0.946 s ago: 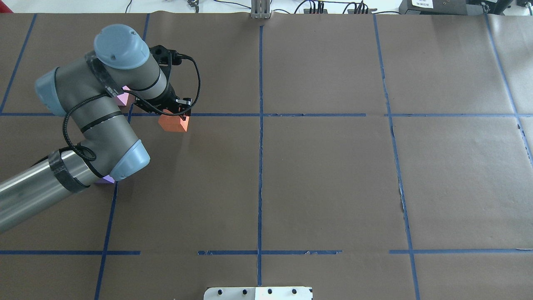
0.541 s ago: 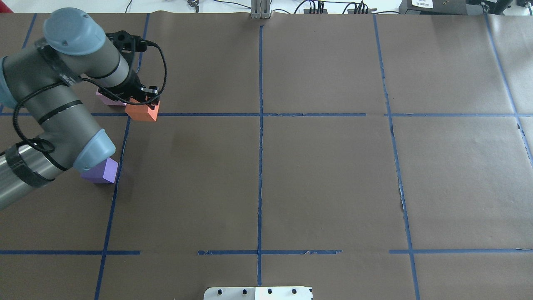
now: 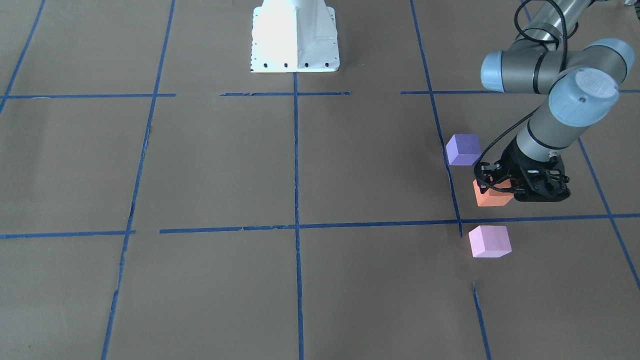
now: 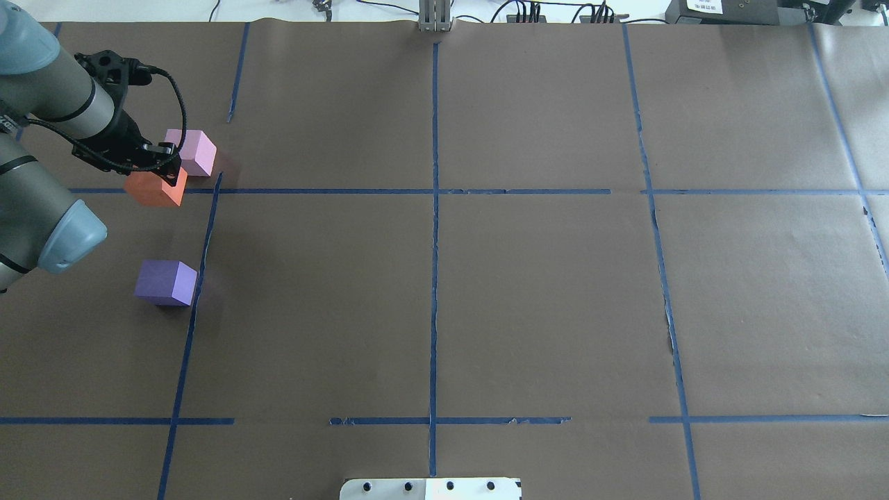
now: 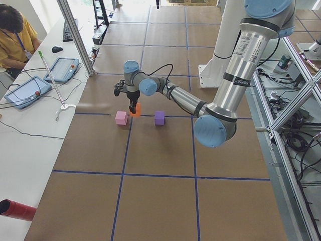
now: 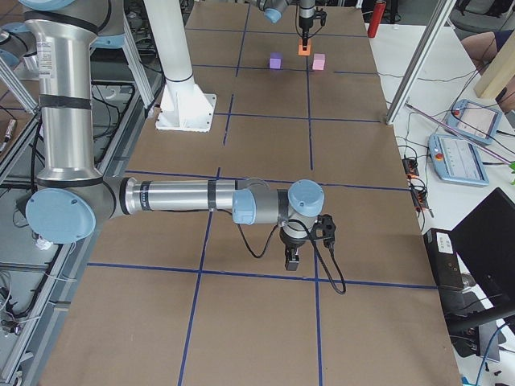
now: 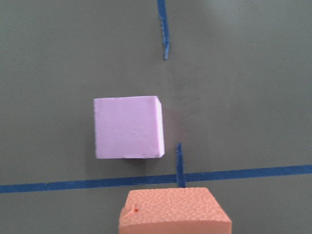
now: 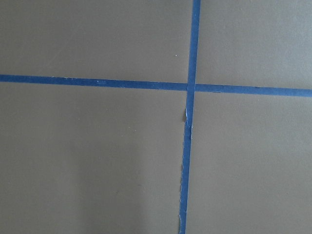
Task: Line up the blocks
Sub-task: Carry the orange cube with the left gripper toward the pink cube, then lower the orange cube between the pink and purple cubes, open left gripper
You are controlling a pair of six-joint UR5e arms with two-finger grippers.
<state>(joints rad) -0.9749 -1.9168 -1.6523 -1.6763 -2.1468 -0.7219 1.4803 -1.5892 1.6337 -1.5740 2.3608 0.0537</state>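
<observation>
My left gripper (image 4: 158,169) is shut on the orange block (image 4: 155,189) and holds it low over the table at the far left. The block also shows in the front view (image 3: 492,197) and at the bottom of the left wrist view (image 7: 174,212). The pale pink block (image 4: 195,151) rests just beyond it, close but apart (image 7: 127,126). The purple block (image 4: 167,282) rests nearer the robot (image 3: 463,149). The orange block sits between the two in the left side view (image 5: 135,110). My right gripper (image 6: 292,259) hangs over bare table far away; I cannot tell whether it is open or shut.
Blue tape lines (image 4: 434,208) grid the brown paper. The white robot base (image 3: 295,35) stands at the table's near edge. An operator (image 5: 12,35) sits by tablets beyond the far edge. A red cylinder (image 5: 17,210) lies on the side bench.
My left arm has swung left with the orange block, from right of the pink block to its near-left side. The pink and purple blocks are uncovered and unmoved.
</observation>
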